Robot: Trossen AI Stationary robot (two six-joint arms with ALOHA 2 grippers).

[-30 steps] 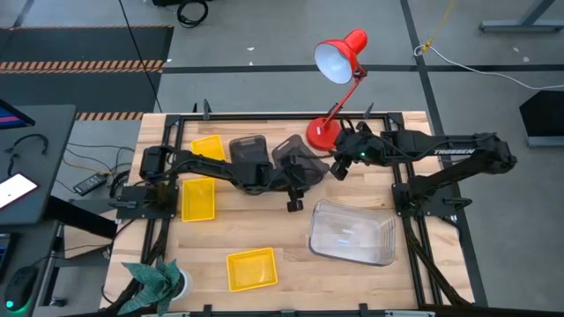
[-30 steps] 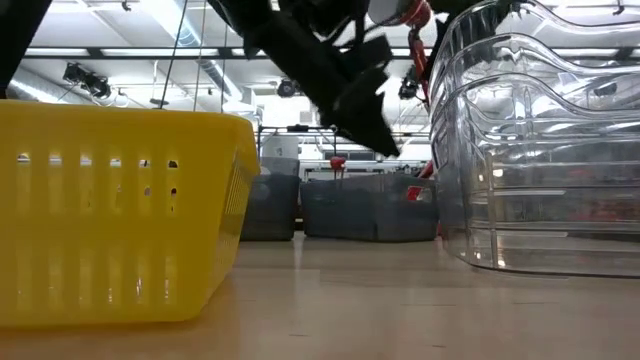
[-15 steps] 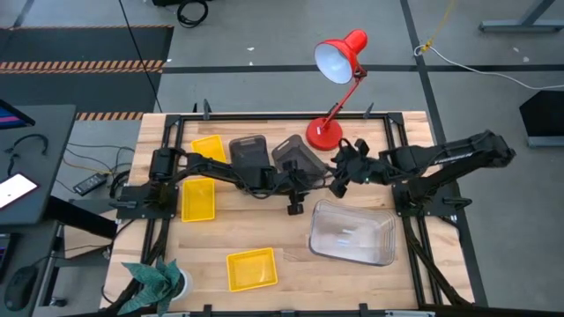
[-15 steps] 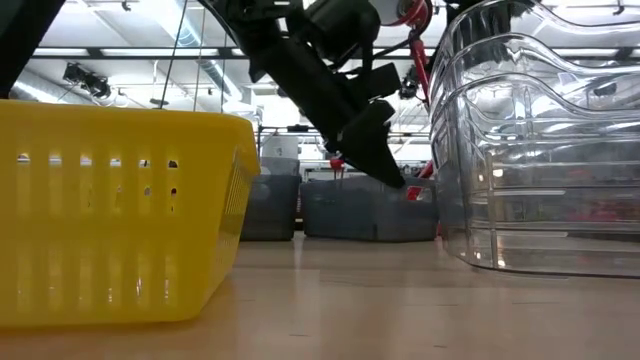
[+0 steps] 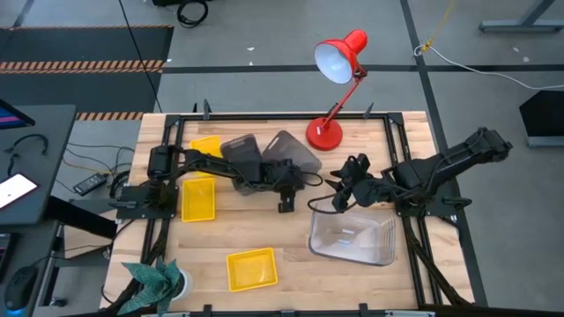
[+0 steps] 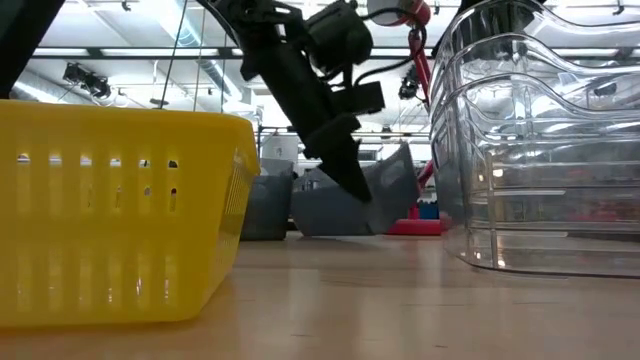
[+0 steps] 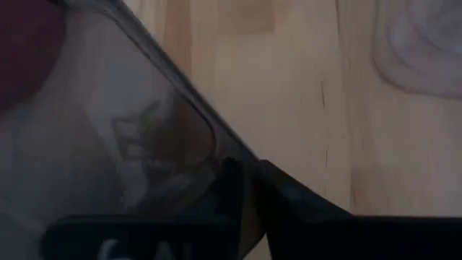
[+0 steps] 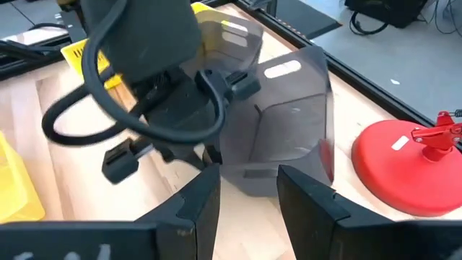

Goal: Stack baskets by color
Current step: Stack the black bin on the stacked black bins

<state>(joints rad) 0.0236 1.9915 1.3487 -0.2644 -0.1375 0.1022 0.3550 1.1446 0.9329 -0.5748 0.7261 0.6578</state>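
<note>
A wooden table (image 5: pixel 264 231) is seen from above, filling the centre of the high view. A large clear basket (image 5: pixel 352 234) sits at the lower right of the table; in the low view it fills the right side of the frame (image 6: pixel 540 150). Three yellow baskets are seen: one at the lower centre (image 5: pixel 252 269), one at the left (image 5: pixel 197 198), and one at the upper left, partly hidden by the left arm (image 5: pixel 207 144). The nearest yellow basket fills the left of the low view (image 6: pixel 120 210). A red desk lamp (image 5: pixel 335 70) stands at the upper centre.

Two dark grey baskets are found at the upper centre. One (image 5: pixel 240 151) lies beside the upper yellow basket. The other (image 5: pixel 291 151) is now tilted up on its side, its rim pinched between the closed fingers of the left gripper (image 5: pixel 286 176); half a second earlier it lay flat on the table and the fingers were spread. In the low view the raised basket (image 6: pixel 385 190) is seen lifted at one end.

The right gripper (image 5: pixel 345 195), fingers partly open and holding nothing, has been drawn back from beside the lamp base to just above the clear basket's upper left corner.
</note>
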